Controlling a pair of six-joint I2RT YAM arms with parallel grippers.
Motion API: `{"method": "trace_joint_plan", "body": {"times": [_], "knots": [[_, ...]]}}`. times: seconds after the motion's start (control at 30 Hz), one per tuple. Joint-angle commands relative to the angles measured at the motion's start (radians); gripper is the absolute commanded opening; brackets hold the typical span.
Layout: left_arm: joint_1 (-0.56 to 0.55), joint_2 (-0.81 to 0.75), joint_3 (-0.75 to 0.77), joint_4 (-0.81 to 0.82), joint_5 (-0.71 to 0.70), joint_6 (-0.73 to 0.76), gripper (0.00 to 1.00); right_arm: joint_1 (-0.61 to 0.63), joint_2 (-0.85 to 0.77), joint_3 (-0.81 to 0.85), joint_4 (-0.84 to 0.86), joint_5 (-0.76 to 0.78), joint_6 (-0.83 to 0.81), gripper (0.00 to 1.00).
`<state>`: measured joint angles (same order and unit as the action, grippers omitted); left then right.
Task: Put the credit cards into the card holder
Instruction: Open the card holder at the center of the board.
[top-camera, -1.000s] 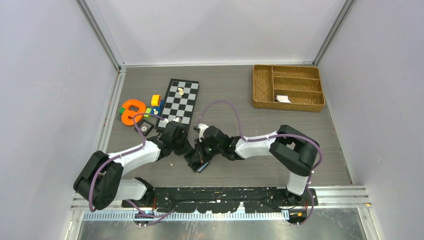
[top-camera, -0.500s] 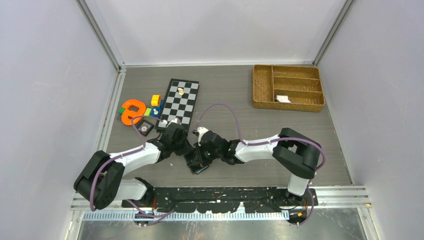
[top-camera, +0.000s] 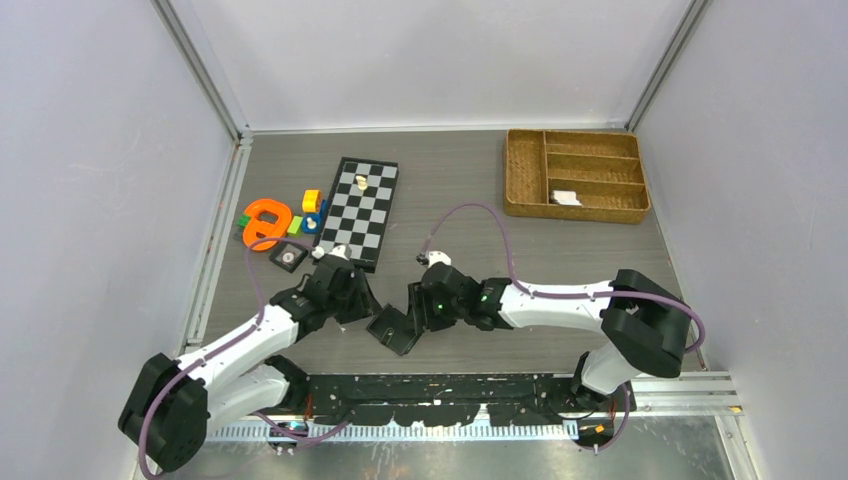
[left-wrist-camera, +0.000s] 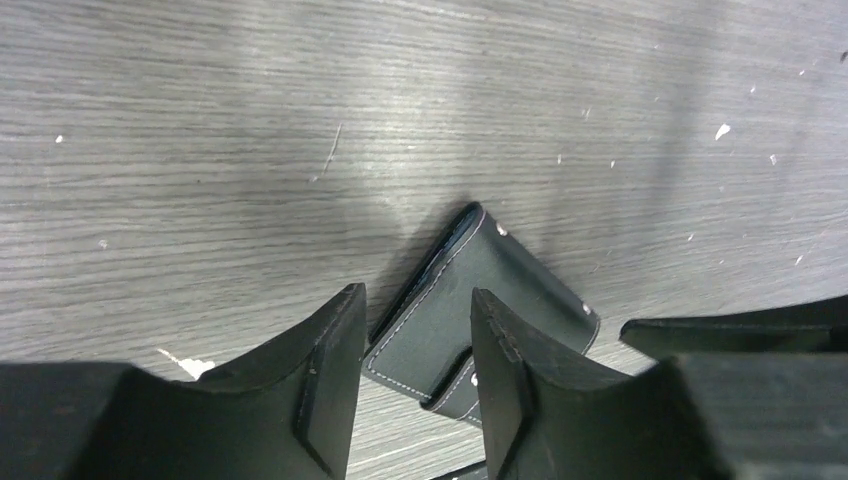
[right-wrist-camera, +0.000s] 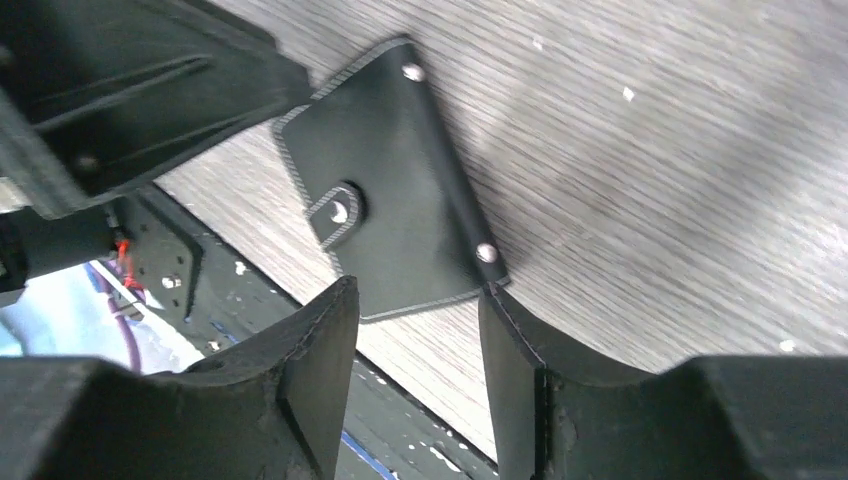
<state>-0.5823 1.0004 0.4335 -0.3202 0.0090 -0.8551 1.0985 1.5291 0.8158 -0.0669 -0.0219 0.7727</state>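
The card holder (top-camera: 394, 330), a black leather-like wallet with white stitching, lies shut on the table near the front edge, its snap strap (right-wrist-camera: 337, 212) fastened. It fills the middle of the right wrist view (right-wrist-camera: 395, 200) and shows between the finger tips in the left wrist view (left-wrist-camera: 470, 290). My left gripper (top-camera: 363, 306) (left-wrist-camera: 415, 335) hangs open just left of it, not touching. My right gripper (top-camera: 413, 308) (right-wrist-camera: 415, 320) hangs open at its right edge, holding nothing. The credit cards are out of view.
A chessboard (top-camera: 362, 205) with small pieces lies at the back left, beside an orange toy (top-camera: 265, 222) and coloured blocks (top-camera: 312, 200). A brown woven tray (top-camera: 520, 175) holding a small white item (top-camera: 565, 197) stands back right. The black front rail (top-camera: 470, 385) runs close in front of the wallet.
Both grippers have opened and drawn apart from the card holder, left arm to the left, right arm to the right. The holder now lies free on the table.
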Motion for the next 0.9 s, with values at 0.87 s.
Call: {"method": "trace_joint_plan", "body": {"times": [0.87], "knots": [[-0.006,0.078,-0.103,0.247,0.410,0.054,0.39,-0.228,0.086,-0.071,0.274,-0.096,0.126,0.53]]}}
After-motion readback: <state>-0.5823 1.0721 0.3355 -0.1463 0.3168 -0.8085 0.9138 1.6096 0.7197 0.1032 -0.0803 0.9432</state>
